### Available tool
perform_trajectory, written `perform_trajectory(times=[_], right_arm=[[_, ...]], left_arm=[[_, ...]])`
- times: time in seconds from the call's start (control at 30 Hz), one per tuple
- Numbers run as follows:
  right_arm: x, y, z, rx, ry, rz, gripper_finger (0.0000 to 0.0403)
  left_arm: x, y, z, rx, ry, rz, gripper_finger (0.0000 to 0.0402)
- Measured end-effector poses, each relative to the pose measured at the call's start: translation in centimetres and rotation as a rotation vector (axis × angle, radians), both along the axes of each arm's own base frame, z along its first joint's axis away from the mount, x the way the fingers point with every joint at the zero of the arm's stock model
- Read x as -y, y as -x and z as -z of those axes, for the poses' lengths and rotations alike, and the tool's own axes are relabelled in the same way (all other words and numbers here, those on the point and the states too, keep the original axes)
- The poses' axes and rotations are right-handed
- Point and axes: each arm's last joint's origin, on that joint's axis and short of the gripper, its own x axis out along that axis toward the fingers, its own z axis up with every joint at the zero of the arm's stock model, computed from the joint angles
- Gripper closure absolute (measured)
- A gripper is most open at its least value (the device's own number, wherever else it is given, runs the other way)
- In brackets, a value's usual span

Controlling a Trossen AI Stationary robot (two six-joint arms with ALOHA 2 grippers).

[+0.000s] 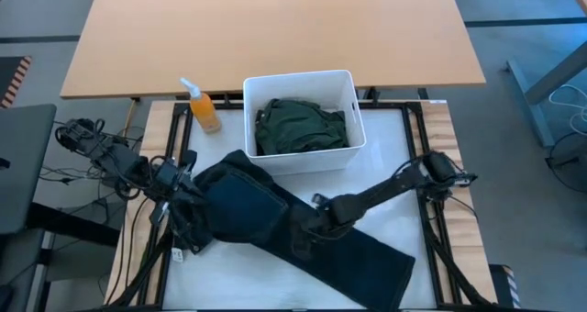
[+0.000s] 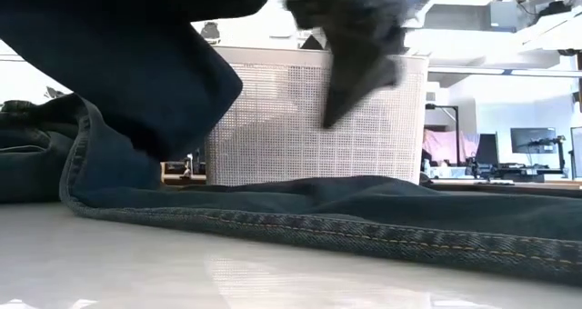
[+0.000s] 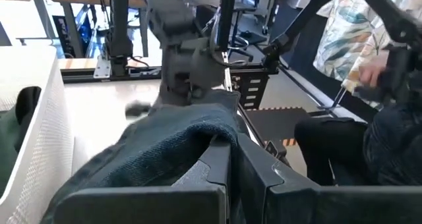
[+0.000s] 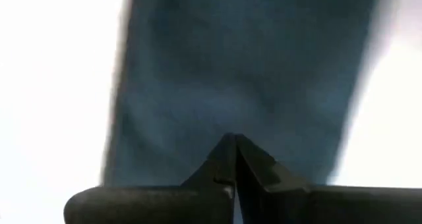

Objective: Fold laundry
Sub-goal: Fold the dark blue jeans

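Long dark trousers [image 1: 303, 243] lie slantwise across the white table top, from the left toward the near right corner. My left gripper [image 1: 183, 185] is shut on their left end, which is raised and bunched [image 2: 136, 64]. My right gripper [image 1: 316, 228] is shut and points steeply down over the middle of the trousers. In the low view its tip [image 2: 332, 118] stands clear above the cloth. The trouser leg [image 2: 364, 214] rests flat on the table. A dark green garment [image 1: 301, 127] lies in the white bin [image 1: 353, 101]. My left gripper pinches the trousers' left end [image 3: 211, 135] between its two fingers, coming nearly level from the table's left side. The cloth is bunched and drapes over the fingertips; how many layers I cannot tell. That end is raised, and the rest of the trousers lies on the table.
The white bin [image 2: 309, 118] stands at the far middle of the table, just behind the trousers. An orange spray bottle [image 1: 203, 107] stands left of the bin. Bare table top [image 1: 394, 156] shows to the right of the bin. A seated person [image 3: 369, 66] shows beyond the table's near side.
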Motion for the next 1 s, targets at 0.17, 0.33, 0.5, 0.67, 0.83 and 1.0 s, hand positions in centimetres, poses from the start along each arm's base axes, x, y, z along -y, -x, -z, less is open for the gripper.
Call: perform_trajectory(times=[0.17,0.33,0.5,0.67,0.83,1.0], right_arm=[[-4.3,4.9,-1.0,-0.123,0.048,0.036,0.0373],[-6.7,7.8,3.1,-0.183,0.053,0.136,0.0386],[-5.3,10.3,6.9,-0.258,0.093,0.287,0.0379],[-3.6,11.5,6.0,-0.294,0.127,0.303,0.0375],[-2.7,11.5,1.0,-0.134,0.017,0.266,0.0374],[-3.3,12.1,-2.6,0.217,0.054,0.292,0.0366]], left_arm=[[0.3,-0.5,0.3,-0.021,-0.025,0.008,0.0401],[0.9,-1.5,0.6,-0.027,-0.089,0.022,0.0401],[1.6,-2.6,0.7,-0.016,-0.11,0.04,0.0401],[2.1,-3.4,0.9,-0.041,-0.074,0.048,0.0401],[2.4,-3.9,1.1,-0.064,-0.046,0.039,0.0401],[2.9,-4.7,1.2,-0.056,-0.046,0.049,0.0401]])
